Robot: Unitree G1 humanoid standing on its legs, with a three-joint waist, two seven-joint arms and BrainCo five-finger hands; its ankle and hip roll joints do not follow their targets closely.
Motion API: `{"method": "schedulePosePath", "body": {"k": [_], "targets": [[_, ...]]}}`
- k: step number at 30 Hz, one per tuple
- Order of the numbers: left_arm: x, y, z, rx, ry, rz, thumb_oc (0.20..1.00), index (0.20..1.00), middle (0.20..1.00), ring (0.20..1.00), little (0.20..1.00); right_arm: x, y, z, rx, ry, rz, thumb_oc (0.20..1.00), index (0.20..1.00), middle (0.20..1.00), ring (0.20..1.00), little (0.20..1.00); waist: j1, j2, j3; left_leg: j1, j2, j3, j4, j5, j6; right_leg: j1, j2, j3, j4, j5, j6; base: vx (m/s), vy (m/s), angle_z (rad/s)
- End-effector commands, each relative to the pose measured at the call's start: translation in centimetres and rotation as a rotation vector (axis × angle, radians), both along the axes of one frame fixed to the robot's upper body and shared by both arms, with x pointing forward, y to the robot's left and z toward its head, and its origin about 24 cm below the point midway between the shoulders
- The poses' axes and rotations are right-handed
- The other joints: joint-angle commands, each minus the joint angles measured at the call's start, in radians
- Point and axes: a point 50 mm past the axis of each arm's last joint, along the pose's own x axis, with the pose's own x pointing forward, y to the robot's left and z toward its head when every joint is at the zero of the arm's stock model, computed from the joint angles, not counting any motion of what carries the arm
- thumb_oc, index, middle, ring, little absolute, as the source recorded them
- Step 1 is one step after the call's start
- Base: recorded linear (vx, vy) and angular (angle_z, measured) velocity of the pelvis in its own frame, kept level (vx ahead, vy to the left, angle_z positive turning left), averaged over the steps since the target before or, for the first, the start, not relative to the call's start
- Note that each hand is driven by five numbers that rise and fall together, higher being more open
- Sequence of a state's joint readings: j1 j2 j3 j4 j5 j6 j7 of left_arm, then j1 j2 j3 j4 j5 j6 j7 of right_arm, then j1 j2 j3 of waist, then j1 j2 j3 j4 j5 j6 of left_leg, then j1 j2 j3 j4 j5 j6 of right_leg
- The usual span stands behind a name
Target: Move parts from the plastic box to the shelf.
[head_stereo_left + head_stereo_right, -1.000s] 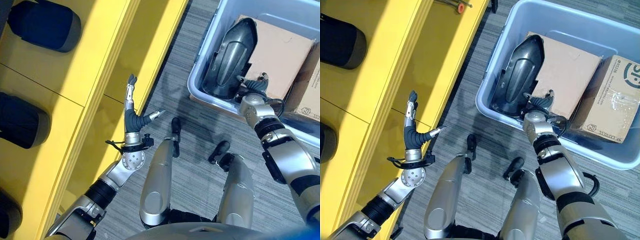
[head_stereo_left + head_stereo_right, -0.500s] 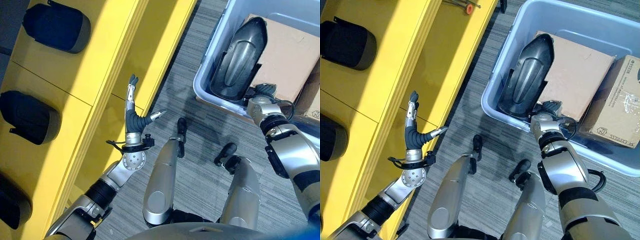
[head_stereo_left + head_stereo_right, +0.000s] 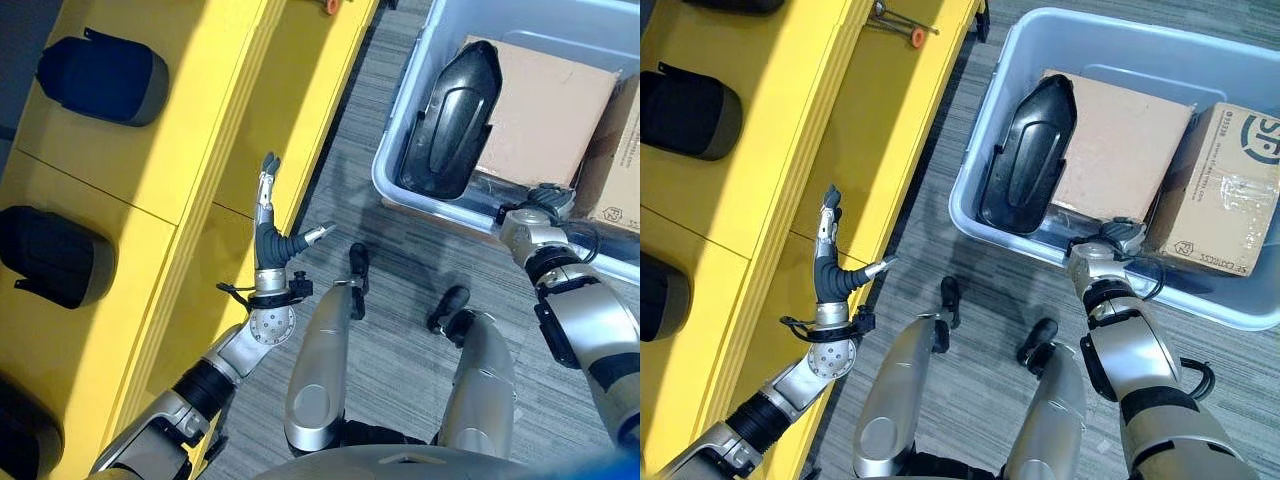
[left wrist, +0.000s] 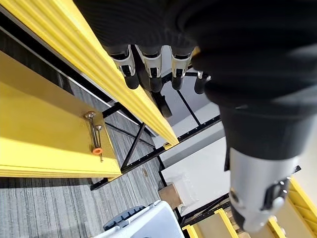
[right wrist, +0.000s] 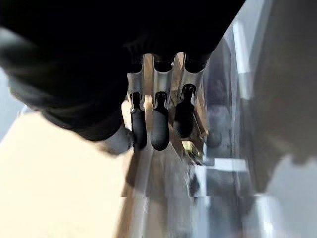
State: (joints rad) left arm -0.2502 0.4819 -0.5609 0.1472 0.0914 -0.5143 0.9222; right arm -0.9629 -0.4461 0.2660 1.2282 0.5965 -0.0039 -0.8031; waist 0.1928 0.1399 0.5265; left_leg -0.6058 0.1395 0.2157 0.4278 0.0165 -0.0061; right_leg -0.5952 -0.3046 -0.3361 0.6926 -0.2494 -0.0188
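Black moulded part (image 3: pixel 1025 155) leaning in the plastic box (image 3: pixel 1110 45), right hand (image 3: pixel 1112 240) inside beside it.
Right hand's fingers curl, gripping nothing; left hand (image 3: pixel 270 232) hovers by the yellow shelf (image 3: pixel 190 150), fingers straight and spread.

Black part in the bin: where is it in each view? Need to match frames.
Left eye: black part upper right, leaning on the plastic box near-left wall.
Right eye: black part upper centre, same wall.
Left wrist: dark curved edge at the bottom, likely it; cannot confirm.
Right wrist: cannot tell it apart.
Shared landmark: flat cardboard box just right of it.
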Motion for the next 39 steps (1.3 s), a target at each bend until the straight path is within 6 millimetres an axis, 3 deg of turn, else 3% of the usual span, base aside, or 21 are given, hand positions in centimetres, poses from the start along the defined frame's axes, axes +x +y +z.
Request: {"method": "schedulePosePath", "body": {"k": [1,3,5,7,10,14,19,22,35,39], "targets": [[-1.3,-1.2,1.6,-0.078,-0.104,-0.064,1.0,1.0,1.0,1.0,1.0,0.3,0.6,4.4,-0.243,-0.316,0.028,1.0,1.0,1.0,1.0,1.0,-0.005,0.015,-0.006,0.054,-0.021,-0.064,-0.061,-0.012,-0.046,0.051,0.007,0.048,-0.034,0.095,0.064,0.01,0.003,-0.14],[-1.3,-1.3,1.6,-0.08,-0.104,-0.063,1.0,1.0,1.0,1.0,1.0,0.5,1.7,5.8,-0.356,-0.358,0.08,1.0,1.0,1.0,1.0,1.0,-0.011,0.013,-0.006,0.062,-0.021,-0.062,-0.069,-0.009,-0.047,0.055,0.01,0.052,-0.044,0.1,0.068,0.01,0.009,-0.17],[-1.3,-1.4,1.6,-0.085,-0.107,-0.066,1.0,1.0,1.0,1.0,1.0,0.7,4.0,8.0,-0.645,-0.404,0.209,1.0,1.0,1.0,1.0,1.0,-0.023,0.008,-0.006,0.076,-0.021,-0.059,-0.083,-0.005,-0.049,0.062,0.013,0.058,-0.064,0.107,0.074,0.0,0.018,-0.09],[-1.2,-1.3,1.6,-0.084,-0.106,-0.065,1.0,1.0,1.0,1.0,1.0,0.9,5.5,9.0,-0.82,-0.391,0.316,1.0,1.0,1.0,1.0,1.0,-0.029,0.006,-0.006,0.081,-0.021,-0.059,-0.086,-0.003,-0.05,0.063,0.014,0.064,-0.072,0.112,0.076,0.0,0.008,-0.02],[-1.0,-1.1,1.5,-0.079,-0.103,-0.062,1.0,1.0,1.0,1.0,1.0,1.1,7.5,9.2,-1.076,-0.315,0.455,1.0,1.0,1.0,1.0,1.0,-0.03,-0.002,-0.006,0.082,-0.019,-0.059,-0.086,-0.001,-0.052,0.064,0.011,0.063,-0.075,0.116,0.081,0.01,-0.001,-0.03],[-0.7,-0.5,1.3,-0.056,-0.098,-0.064,1.0,1.0,1.0,1.0,1.0,1.5,8.3,8.9,-1.298,-0.178,0.61,1.0,1.0,1.0,1.0,1.0,-0.017,-0.01,-0.006,0.066,-0.016,-0.068,-0.066,-0.006,-0.05,0.058,0.001,0.053,-0.059,0.113,0.084,0.01,-0.048,0.03],[-0.5,0.0,1.1,-0.024,-0.094,-0.083,1.0,1.0,1.0,1.0,1.0,2.5,7.6,8.6,-1.365,0.008,0.694,1.0,1.0,1.0,1.0,1.0,0.015,-0.011,-0.006,0.03,-0.012,-0.083,-0.032,-0.012,-0.045,0.035,-0.013,0.032,-0.019,0.105,0.081,0.01,-0.06,0.12],[-0.5,0.4,1.2,-0.018,-0.083,-0.081,1.0,1.0,1.0,1.0,1.0,3.4,6.1,8.4,-1.378,0.214,0.704,1.0,1.0,1.0,1.0,1.0,0.055,0.0,-0.006,-0.016,-0.015,-0.106,-0.013,-0.009,-0.04,0.0,-0.028,0.005,0.036,0.086,0.073,0.03,-0.093,0.15],[-1.2,0.0,0.8,-0.007,-0.057,-0.132,1.0,1.0,1.0,1.0,1.0,4.3,3.7,8.0,-1.528,0.763,0.74,1.0,1.0,1.0,1.0,1.0,0.118,0.035,-0.006,-0.119,-0.026,-0.14,0.069,-0.029,-0.028,-0.091,-0.062,-0.018,0.17,0.035,0.049,0.01,-0.014,0.11],[-1.3,0.3,0.6,-0.003,-0.053,-0.131,1.0,1.0,1.0,1.0,1.0,4.0,1.9,8.0,-1.435,0.944,0.686,1.0,1.0,1.0,1.0,1.0,0.135,0.051,-0.006,-0.148,-0.031,-0.145,0.09,-0.032,-0.024,-0.115,-0.078,-0.018,0.206,0.024,0.048,0.01,0.009,0.05]]}}
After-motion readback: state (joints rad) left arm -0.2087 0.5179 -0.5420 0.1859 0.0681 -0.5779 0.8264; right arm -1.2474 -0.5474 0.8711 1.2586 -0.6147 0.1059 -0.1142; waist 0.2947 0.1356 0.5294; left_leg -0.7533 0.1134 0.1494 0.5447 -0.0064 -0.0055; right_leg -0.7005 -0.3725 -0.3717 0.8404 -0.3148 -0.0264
